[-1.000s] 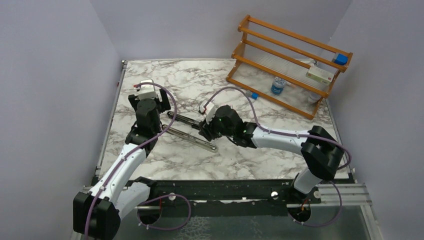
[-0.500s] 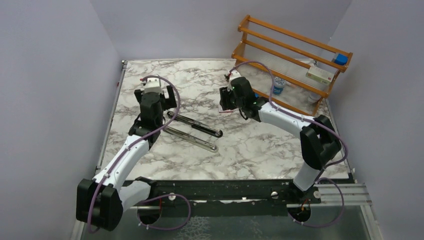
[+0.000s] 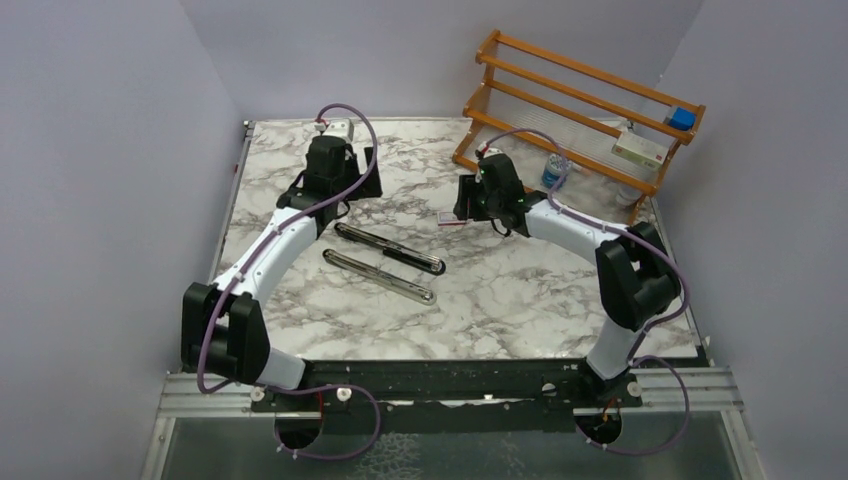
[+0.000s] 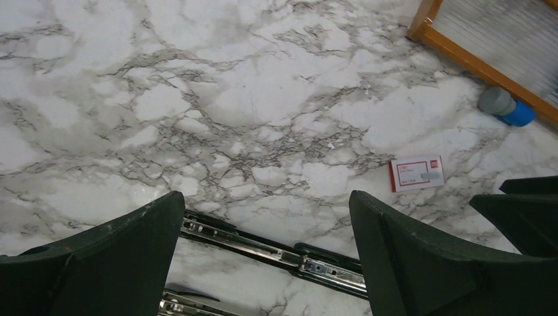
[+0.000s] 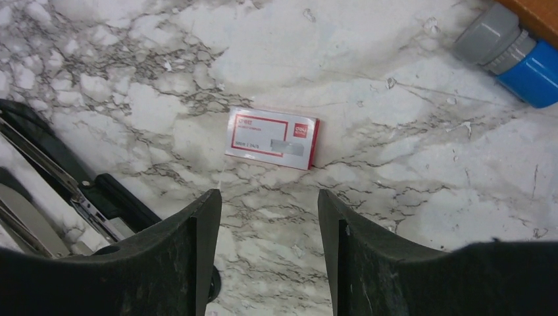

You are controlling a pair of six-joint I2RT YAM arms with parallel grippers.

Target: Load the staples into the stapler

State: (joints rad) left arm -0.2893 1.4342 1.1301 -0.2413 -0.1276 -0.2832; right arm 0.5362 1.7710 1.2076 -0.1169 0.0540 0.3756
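Item: small, white-labelled pink-red staple box [image 5: 272,138], lying flat on the grey-veined marble table [image 3: 520,290]. It sits just ahead of the right gripper [image 5: 268,197], whose fingers are partly spread and empty.
Handling: probably light, crushable and apt to slide; pinch it across the narrow sides.
Slim black stapler [image 3: 390,250]: splayed open nearby.
Left gripper [image 4: 264,201]: fingers wide, holding nothing.
Room: orange wooden rack [image 3: 580,110], lavender walls.

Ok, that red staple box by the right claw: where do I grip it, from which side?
Probably from straight above with the right claw. The staple box lies flat, label up, so only its thin edges offer a hold. Pinch the two long edges across the narrow width; that likely needs the wrist turned, since the fingers now line up with its length.
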